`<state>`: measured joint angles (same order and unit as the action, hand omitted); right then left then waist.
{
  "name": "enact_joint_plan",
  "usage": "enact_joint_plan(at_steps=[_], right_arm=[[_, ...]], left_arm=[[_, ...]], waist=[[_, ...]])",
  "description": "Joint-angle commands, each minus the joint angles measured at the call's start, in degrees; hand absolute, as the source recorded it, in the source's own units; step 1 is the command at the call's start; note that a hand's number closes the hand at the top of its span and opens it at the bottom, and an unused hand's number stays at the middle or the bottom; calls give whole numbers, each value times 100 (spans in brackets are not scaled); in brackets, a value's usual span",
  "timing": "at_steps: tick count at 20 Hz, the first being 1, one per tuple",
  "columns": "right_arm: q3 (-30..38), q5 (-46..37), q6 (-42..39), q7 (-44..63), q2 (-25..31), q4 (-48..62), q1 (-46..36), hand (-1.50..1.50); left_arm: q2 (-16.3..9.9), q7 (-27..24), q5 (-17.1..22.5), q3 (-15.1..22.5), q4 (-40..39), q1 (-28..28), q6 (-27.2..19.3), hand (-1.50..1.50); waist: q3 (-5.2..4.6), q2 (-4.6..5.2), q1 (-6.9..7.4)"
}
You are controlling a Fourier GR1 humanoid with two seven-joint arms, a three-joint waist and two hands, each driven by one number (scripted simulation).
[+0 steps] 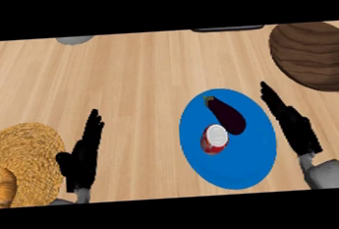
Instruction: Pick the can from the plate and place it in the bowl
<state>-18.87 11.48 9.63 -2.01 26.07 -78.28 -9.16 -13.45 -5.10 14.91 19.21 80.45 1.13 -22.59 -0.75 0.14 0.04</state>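
Blue round plate [241,173] on the light wood counter [141,79] carries a small red can with a white top [215,139], touching a dark purple eggplant [227,115]. Right hand [292,121] at the plate's right rim, fingers straight, holding nothing; left hand [84,153] likewise open, beside a woven straw basket [22,155]. Dark brown wooden bowl [314,56] sits top right, apart from the can.

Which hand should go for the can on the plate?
Probably the right hand: it sits open beside the blue plate's right rim, close to the can, with the wooden bowl on its side. The left hand is farther off.
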Motion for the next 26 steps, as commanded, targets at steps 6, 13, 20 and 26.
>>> enact_joint_plan(at_steps=[6, 13, 20, 26], right_arm=[[-532, -105, 1025, 372, -2097, -1072, -1762, -150], [-1442, -3707, 3945, 1095, -2023, -521, -1570, -150], [-2030, -5913, 3188, 3581, -2190, -335, -1739, -150], [-1882, -6446, 1210, 5545, -2104, -1138, -2077, -150]], left_arm=[[-1016, -208, -71, -1019, 658, 1193, 202, 0], [-1258, -49, 315, -1352, 603, 995, 507, 0], [-1558, 54, 518, -1718, 442, 962, 733, 0], [-1607, -8, 530, -1848, 478, 768, 704, 0]], waist=[[69, -87, 417], [31, -127, 34], [17, -204, -270], [15, -279, -398]])
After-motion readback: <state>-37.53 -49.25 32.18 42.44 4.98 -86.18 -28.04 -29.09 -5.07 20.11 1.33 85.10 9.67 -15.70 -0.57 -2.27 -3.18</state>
